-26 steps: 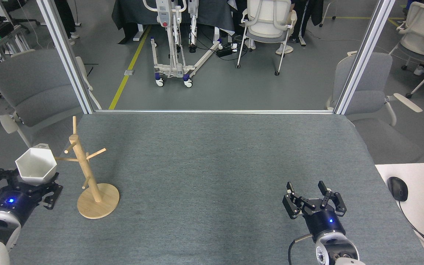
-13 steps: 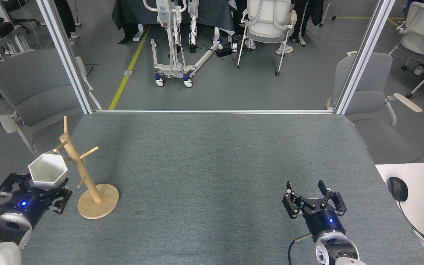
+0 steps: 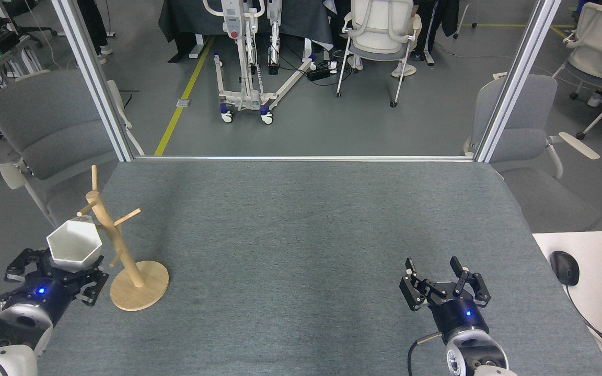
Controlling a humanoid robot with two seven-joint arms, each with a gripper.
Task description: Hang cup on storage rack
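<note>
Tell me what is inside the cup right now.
The cup faces up toward the camera, and its white inside looks empty. The left gripper holds it from below beside the rack, so the cup's underside and the fingers' contact are hidden.

Grey floor point(image 3: 332, 125) with yellow line point(image 3: 183, 96), office chairs point(image 3: 382, 31), aluminium posts point(image 3: 92, 78).

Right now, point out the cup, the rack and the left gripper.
cup point(image 3: 73, 245): head view, inside of the bowl.
rack point(image 3: 141, 287): head view, round base.
left gripper point(image 3: 66, 269): head view, between the fingertips under the cup.
</note>
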